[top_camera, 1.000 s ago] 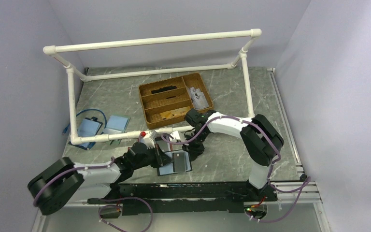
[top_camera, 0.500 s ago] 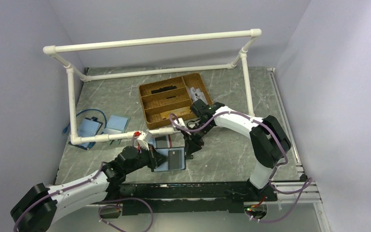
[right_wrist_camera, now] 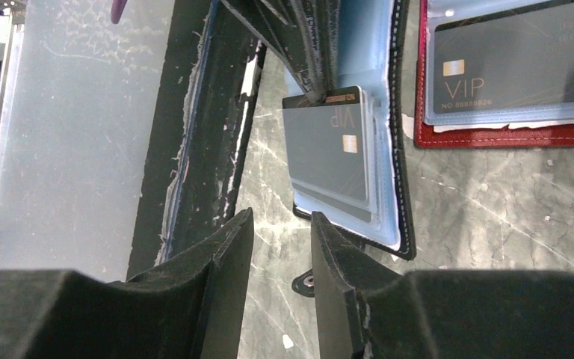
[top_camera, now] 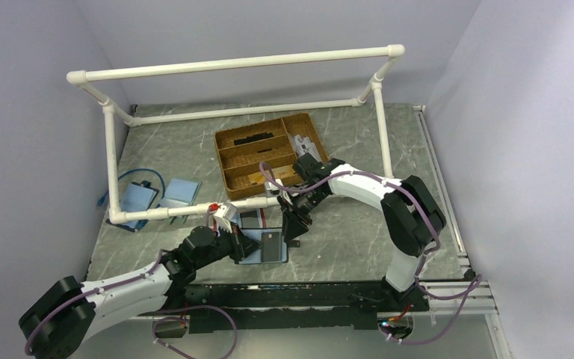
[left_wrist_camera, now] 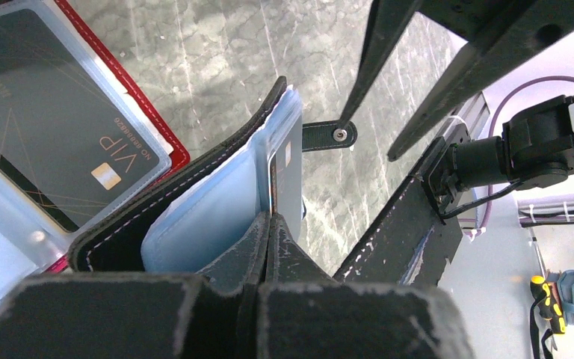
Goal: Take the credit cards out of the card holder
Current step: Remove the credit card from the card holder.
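Progress nil: dark card (right_wrist_camera: 329, 146) sleeved in card holder (left_wrist_camera: 187, 202) at near edge of table (top_camera: 359, 232), L gripper (left_wrist_camera: 267, 224) clenched on holder, R gripper (right_wrist_camera: 280, 221) part-open, empty, short of card.

Pale lavender walls (top_camera: 269, 30) close the space on 3 sides, plain, under soft, even light. The tabletop (top_camera: 351, 247) is grey-green with white marble veining. A white pipe frame (top_camera: 239, 63) stands on it, with 1 long bar high across the back, another low along the far edge and a third low toward the front left. A brown wooden tray (top_camera: 254, 159) with 4 compartments sits under the frame, near the middle. A metal rail (top_camera: 432, 153) runs along the tabletop's right edge, and a black rail (top_camera: 321, 293) runs along its near edge.
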### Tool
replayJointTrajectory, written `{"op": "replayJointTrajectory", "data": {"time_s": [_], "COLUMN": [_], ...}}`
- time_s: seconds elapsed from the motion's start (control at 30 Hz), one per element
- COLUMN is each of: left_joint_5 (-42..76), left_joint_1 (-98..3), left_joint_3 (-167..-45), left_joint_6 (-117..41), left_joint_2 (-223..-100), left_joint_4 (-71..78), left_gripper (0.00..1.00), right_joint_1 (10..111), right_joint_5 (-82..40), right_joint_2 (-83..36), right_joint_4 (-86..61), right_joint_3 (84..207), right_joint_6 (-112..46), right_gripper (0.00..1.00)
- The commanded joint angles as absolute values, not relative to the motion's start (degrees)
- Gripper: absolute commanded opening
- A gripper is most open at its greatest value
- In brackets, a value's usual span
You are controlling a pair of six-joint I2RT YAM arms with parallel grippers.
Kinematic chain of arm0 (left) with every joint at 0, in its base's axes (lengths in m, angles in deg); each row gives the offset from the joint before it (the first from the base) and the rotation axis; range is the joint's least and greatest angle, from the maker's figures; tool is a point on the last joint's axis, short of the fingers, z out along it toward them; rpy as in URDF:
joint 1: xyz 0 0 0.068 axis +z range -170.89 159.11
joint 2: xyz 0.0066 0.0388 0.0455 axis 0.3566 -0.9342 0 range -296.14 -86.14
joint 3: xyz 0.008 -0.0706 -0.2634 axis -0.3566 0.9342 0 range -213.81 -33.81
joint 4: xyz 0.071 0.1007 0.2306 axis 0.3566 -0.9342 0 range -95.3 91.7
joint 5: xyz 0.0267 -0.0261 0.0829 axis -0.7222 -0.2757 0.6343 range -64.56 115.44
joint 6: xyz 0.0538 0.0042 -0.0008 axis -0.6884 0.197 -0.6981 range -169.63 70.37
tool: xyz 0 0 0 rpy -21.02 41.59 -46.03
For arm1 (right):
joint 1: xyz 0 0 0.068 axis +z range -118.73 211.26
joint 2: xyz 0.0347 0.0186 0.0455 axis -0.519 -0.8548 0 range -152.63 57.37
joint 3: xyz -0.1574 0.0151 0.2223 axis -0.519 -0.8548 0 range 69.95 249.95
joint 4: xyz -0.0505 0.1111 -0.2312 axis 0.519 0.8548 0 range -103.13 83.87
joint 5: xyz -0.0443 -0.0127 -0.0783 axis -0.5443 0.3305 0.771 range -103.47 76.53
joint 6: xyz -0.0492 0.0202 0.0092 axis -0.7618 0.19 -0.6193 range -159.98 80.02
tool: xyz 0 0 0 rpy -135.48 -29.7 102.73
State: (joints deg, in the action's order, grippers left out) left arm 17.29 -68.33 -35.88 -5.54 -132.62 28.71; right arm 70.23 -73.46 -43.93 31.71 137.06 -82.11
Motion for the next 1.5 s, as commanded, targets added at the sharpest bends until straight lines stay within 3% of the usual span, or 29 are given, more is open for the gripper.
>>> {"op": "replayJointTrajectory", "data": {"time_s": [0.0,0.37,0.9,1.13,1.37,1.47], "left_joint_5": [15.9,15.4,15.6,15.5,13.9,12.5], "left_joint_1": [-68.5,-68.5,-68.5,-68.5,-68.4,-68.4], "left_joint_3": [-35.6,-33.8,-33.9,-34.1,-33.9,-34.0], "left_joint_6": [-6.7,-6.0,-4.6,-4.4,-4.4,-4.4], "left_joint_2": [-132.2,-126.9,-133.5,-134.6,-134.7,-133.8], "left_joint_4": [35.1,35.9,42.1,43.4,45.4,44.3], "left_gripper": [0.00,0.00,0.00,0.00,0.00,0.15], "right_joint_1": [69.8,69.5,69.6,70.5,70.8,70.8], "right_joint_5": [-72.4,-76.3,-85.4,-84.8,-82.3,-82.2], "right_joint_2": [-45.4,-48.2,-47.9,-48.7,-49.4,-49.6], "right_joint_4": [29.1,30.2,37.6,35.8,32.6,32.6], "right_joint_3": [138.3,139.1,140.9,140.9,140.7,141.0], "right_joint_6": [-79.2,-79.1,-86.1,-83.4,-79.1,-78.9], "right_gripper": [0.38,0.44,0.45,0.31,0.00,0.00]}}
